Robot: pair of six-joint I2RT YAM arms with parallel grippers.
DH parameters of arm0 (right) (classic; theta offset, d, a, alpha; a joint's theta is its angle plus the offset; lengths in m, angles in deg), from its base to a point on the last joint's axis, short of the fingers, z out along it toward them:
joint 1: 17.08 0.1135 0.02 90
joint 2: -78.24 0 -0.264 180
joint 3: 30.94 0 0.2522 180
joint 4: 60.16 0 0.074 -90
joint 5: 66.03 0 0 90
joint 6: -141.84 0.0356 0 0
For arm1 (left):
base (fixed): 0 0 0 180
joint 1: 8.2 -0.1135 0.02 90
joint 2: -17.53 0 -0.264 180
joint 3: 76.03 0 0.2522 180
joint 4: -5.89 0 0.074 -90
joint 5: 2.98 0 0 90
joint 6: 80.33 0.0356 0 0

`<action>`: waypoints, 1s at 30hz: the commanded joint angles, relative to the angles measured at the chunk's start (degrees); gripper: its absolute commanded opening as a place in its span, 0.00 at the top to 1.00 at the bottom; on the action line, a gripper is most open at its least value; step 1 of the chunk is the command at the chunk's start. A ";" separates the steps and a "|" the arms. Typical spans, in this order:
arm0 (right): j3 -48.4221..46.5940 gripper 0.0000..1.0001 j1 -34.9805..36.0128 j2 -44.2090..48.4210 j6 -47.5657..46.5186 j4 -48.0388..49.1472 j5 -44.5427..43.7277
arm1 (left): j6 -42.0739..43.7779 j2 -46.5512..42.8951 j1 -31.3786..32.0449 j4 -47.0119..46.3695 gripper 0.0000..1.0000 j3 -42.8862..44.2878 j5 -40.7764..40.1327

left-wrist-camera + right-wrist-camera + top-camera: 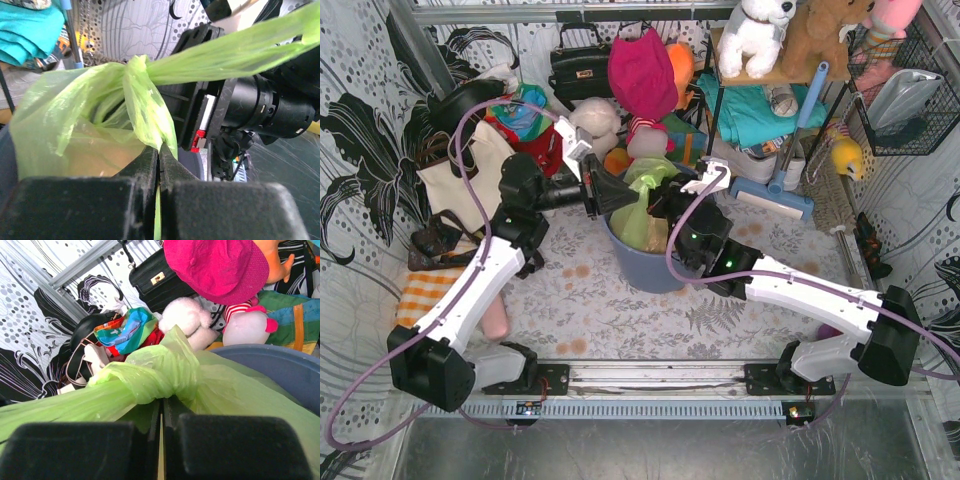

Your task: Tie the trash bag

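**Both end effectors pinch the green bag at its knot**

Look at the trash bag [642, 205] first. It is thin, green and see-through, and it sits inside the blue-grey bin [650, 265] in the middle of the top picture. The bag's top sticks up over the bin's rim. The film there is bunched into a knot [167, 371]. In the left wrist picture you can see something tan through the film low down on the bag [75, 135].

Your left end effector [603, 192] comes in from the left of the bag's top. Its two fingers are squeezed together, with a thin strip of green film caught between them [159, 157]. From the bunched part a long green tail runs tight toward the upper right of that picture.

Your right end effector [660, 203] comes in from the right, close to the left one. Its fingers are pressed together too, just under the knot, and a pale sliver of film shows in the slit between them [161, 412]. A thick green tail runs off to the lower left of that picture. The bin's blue rim [280, 362] curves behind the bag on the right.

The bin stands on the desk [590, 305], which has a leafy cloth on it. Behind the bin are soft toys, a pink hat [642, 70] and a black handbag [580, 65].
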 commanded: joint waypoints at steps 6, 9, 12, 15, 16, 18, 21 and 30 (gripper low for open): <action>-0.67 1.00 -0.04 -1.76 -3.73 7.84 -2.99 | 4.39 -3.66 4.57 6.64 0.94 -2.87 -0.56; -0.41 1.00 -0.12 -1.82 -4.76 9.69 -3.10 | 4.83 -4.80 5.56 7.56 0.94 -4.09 0.60; 0.08 1.00 -0.22 -1.48 -5.24 10.89 -1.83 | 5.15 -4.89 6.39 8.26 0.93 -4.85 1.63; 1.04 1.00 -0.21 -0.68 -4.98 11.13 -1.71 | 6.65 -3.76 7.02 10.84 0.93 -4.68 0.77; 1.30 1.00 -0.22 -0.24 -4.85 11.09 -1.76 | 7.37 -3.35 7.13 11.87 0.93 -4.46 0.34; 2.07 1.00 -0.22 0.14 -4.75 11.77 -1.51 | 8.52 -2.74 7.31 13.99 0.92 -3.85 -0.38; 3.31 1.00 -0.23 0.35 -5.34 14.47 0.16 | 10.57 -2.84 7.34 16.84 0.76 -2.51 -2.87; 4.18 1.00 -0.20 1.79 -5.14 13.69 1.09 | 21.72 -13.51 7.28 24.40 0.54 0.50 -28.20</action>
